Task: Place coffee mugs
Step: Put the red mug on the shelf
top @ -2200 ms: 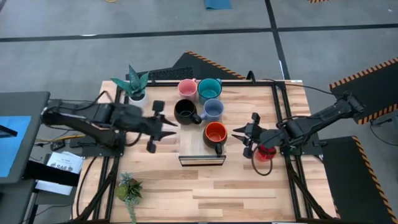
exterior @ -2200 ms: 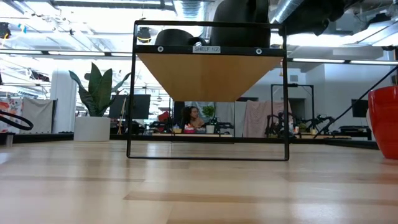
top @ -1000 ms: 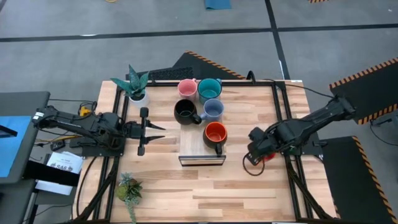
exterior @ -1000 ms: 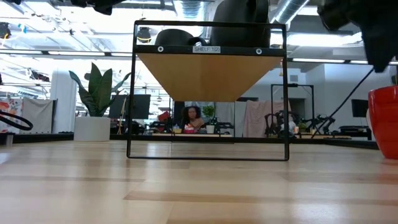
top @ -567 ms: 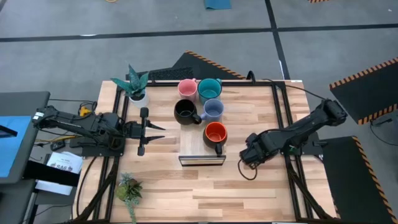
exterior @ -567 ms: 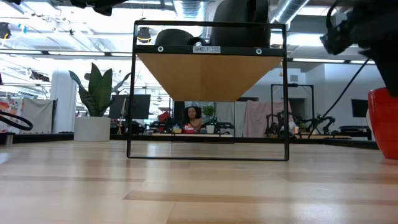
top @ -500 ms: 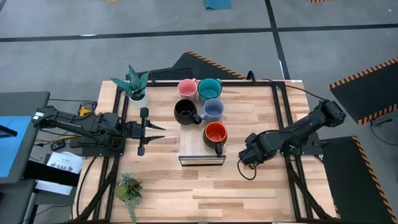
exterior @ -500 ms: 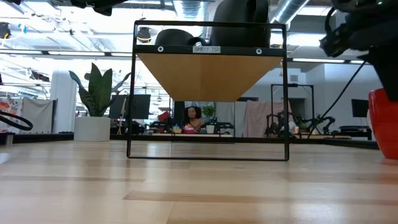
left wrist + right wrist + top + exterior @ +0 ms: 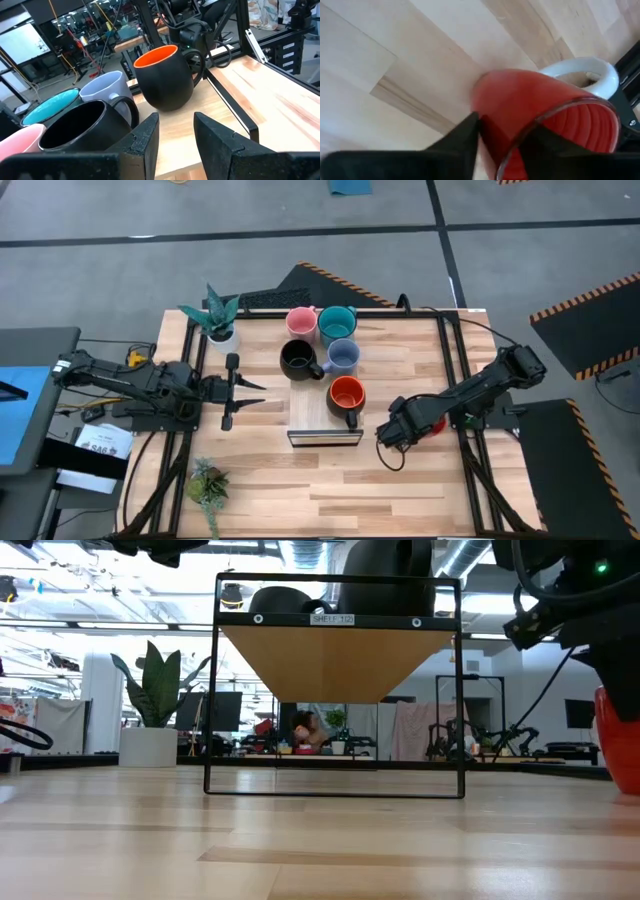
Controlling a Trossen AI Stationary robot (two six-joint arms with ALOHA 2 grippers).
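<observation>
While the left gripper (image 9: 174, 137) waits part-open and empty, the right gripper's (image 9: 502, 132) fingers straddle the red mug's (image 9: 545, 120) rim.

We see five coffee mugs (image 9: 322, 352) clustered on the table's (image 9: 400, 490) far middle: two side by side at the back, two in front of them, one nearer still on a small shelf (image 9: 325, 436). The sixth mug (image 9: 540, 117) stands to the right of the shelf, under the right gripper (image 9: 397, 435). The left gripper (image 9: 258, 393) lies left of the cluster. One potted plant (image 9: 214, 315) stands at the far left corner, another (image 9: 206, 485) at the near left.
</observation>
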